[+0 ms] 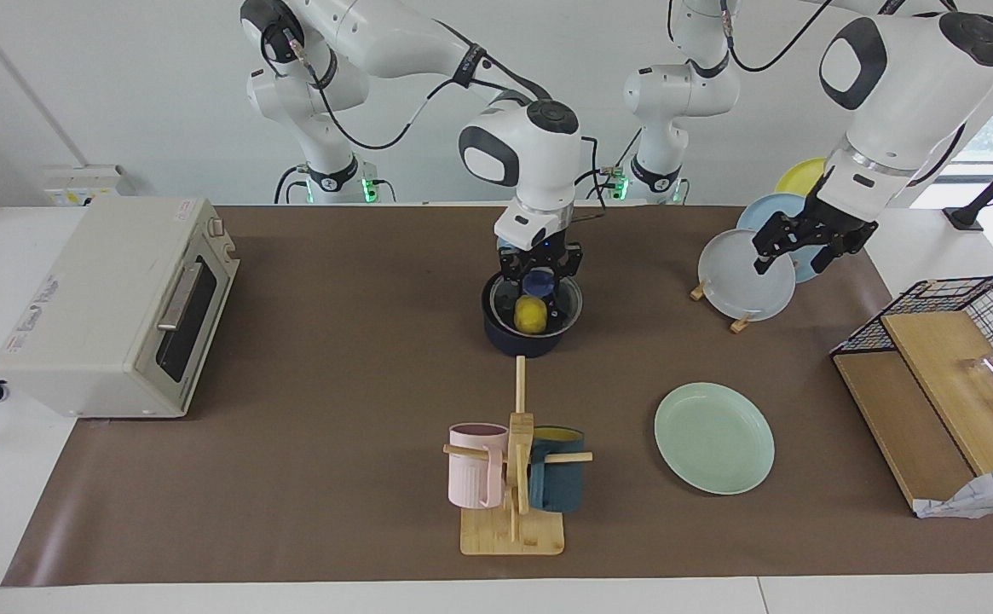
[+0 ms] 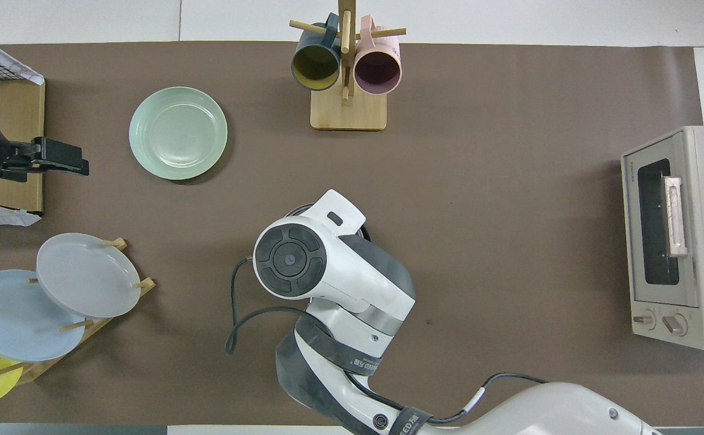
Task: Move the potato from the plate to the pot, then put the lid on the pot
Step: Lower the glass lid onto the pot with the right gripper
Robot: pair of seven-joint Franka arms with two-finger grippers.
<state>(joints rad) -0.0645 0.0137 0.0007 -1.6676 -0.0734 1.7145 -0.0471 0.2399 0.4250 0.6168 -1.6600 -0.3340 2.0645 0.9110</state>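
The navy pot (image 1: pixel 522 344) stands mid-table, nearer to the robots than the mug tree. The yellow potato (image 1: pixel 530 314) lies inside it and shows through the glass lid (image 1: pixel 568 309). The lid lies at the pot's rim, slightly off-centre toward the left arm's end. My right gripper (image 1: pixel 539 275) is straight over the pot, shut on the lid's blue knob. In the overhead view my right arm hides the pot. The mint-green plate (image 1: pixel 713 437) (image 2: pixel 177 133) is empty. My left gripper (image 1: pixel 794 256) (image 2: pixel 67 162) waits open, up near the plate rack.
A toaster oven (image 1: pixel 112 307) stands at the right arm's end. A wooden mug tree (image 1: pixel 513 477) with two mugs stands farther from the robots than the pot. A rack of upright plates (image 1: pixel 747 277) and a wire basket with wooden boards (image 1: pixel 948 367) are at the left arm's end.
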